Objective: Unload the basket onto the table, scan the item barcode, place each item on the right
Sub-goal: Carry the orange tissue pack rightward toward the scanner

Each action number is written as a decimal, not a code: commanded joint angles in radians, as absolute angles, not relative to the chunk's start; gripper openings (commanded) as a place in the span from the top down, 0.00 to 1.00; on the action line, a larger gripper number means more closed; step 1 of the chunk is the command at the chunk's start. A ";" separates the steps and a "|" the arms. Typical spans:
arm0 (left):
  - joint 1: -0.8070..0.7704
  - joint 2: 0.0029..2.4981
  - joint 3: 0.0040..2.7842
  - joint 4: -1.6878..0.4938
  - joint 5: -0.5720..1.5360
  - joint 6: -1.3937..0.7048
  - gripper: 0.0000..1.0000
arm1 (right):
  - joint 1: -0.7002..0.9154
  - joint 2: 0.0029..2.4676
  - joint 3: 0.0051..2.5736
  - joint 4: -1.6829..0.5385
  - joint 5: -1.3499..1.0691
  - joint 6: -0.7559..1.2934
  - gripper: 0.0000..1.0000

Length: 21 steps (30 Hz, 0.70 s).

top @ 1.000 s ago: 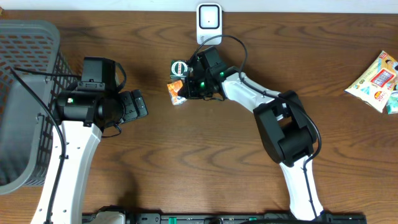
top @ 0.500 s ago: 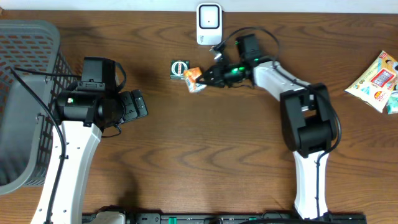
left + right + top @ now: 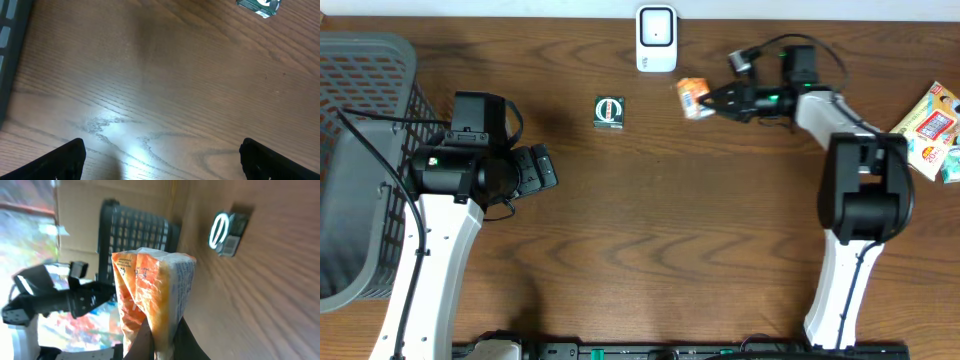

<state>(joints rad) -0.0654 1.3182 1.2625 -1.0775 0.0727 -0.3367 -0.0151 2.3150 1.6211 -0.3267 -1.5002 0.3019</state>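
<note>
Orange packet: one, pinched by its edge in the right tool, jaws clamped on it. We count one white scanner just past the packet and off to one side of the tool tips. One green box lies farther out ahead of them, and one grey basket sits behind the left tool. Snack packs lie behind the right tool, count unclear. Right arm is stretched to the far desk edge, wrist turned sideways. Left arm is bent, its tool spread wide, gripping nothing, high over the desk.
</note>
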 commanded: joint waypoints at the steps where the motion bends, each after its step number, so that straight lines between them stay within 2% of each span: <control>1: -0.060 1.319 1.263 -1.083 0.070 -0.335 0.02 | -0.047 2.283 1.614 -0.330 -1.562 0.273 0.99; 21: -0.060 1.319 1.263 -1.083 0.070 -0.335 0.03 | 0.054 2.283 1.613 -0.324 -1.561 0.245 0.99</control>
